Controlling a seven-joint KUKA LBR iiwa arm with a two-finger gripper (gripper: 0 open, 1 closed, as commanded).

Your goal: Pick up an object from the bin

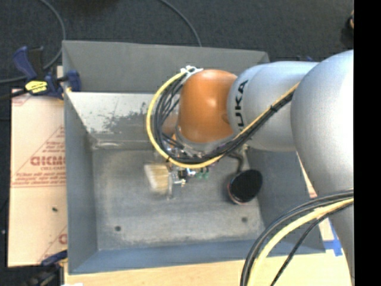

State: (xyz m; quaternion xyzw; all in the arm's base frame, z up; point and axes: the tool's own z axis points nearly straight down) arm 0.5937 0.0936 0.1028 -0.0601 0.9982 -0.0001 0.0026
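My gripper (176,181) hangs low over the middle of the bin floor, mostly hidden under the arm's orange cover. A small pale tan, blocky thing (155,176) lies right against its left side, touching or partly under it. I cannot tell whether the gripper has hold of it. A black round disc-like thing with a reddish rim (244,186) lies on the floor to the right of the gripper, apart from it.
The arm with its orange cover and looped cables reaches in from the right and covers the bin's back right part. Bare grey floor stretches along the front and left of the bin.
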